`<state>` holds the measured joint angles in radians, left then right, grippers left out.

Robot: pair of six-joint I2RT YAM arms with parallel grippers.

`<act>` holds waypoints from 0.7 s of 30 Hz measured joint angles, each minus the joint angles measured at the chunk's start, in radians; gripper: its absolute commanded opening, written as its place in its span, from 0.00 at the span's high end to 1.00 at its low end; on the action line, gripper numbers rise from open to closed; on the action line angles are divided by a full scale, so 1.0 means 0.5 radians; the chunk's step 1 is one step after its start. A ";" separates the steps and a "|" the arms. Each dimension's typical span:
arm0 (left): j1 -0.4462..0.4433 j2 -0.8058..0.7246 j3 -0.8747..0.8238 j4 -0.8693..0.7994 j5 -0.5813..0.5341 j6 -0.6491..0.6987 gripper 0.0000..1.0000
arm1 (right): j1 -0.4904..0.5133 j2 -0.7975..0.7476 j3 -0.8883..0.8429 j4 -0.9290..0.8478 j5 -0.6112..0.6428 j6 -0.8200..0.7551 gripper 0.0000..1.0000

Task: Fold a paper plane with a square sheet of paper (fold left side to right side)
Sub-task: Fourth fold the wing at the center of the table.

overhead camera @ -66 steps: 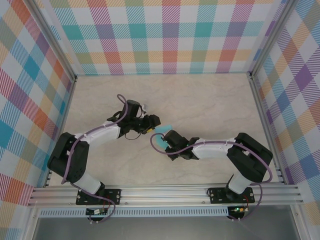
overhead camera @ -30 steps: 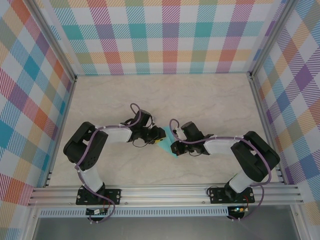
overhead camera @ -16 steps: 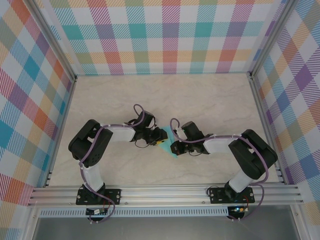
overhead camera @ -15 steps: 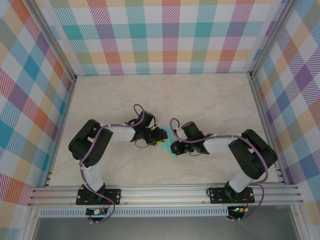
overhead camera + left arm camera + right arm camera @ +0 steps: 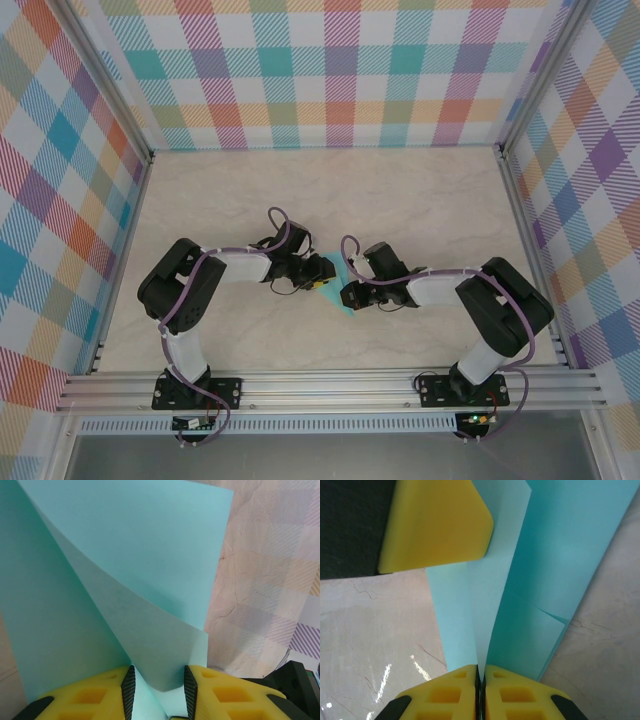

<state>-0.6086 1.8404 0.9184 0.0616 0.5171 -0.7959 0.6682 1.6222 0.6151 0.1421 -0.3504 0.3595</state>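
The turquoise sheet of paper lies at the table's middle, folded into layers, between my two grippers. My left gripper comes in from the left. In its wrist view the jaws stand apart, and a raised, curved flap of the paper sits between the ribbed pads. My right gripper faces it from the right. Its yellow fingers are pressed together on an upright layer of the paper. The left gripper's yellow finger rests on the paper just beyond.
The marble tabletop stretches all round the paper. Checked walls close the back and both sides. An aluminium rail with both arm bases runs along the near edge.
Two seconds ago the left gripper was higher up; it has since come down to the paper at the table's middle. Over the last half second nothing visibly moves.
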 measured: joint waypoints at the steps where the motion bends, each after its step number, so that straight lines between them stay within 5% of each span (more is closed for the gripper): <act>1: -0.001 0.000 0.002 -0.005 -0.004 0.000 0.66 | 0.000 0.000 0.001 0.001 -0.002 0.000 0.85; 14: -0.008 0.000 0.008 -0.015 -0.022 0.002 0.66 | -0.091 -0.045 0.034 -0.077 -0.164 0.060 0.59; 21: -0.008 0.000 0.008 -0.016 -0.022 0.002 0.66 | -0.301 -0.189 0.035 -0.094 -0.371 0.115 0.56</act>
<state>-0.6128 1.8404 0.9226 0.0536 0.5060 -0.7952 0.5175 1.5276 0.6327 0.0952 -0.5358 0.4171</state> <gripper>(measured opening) 0.341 0.446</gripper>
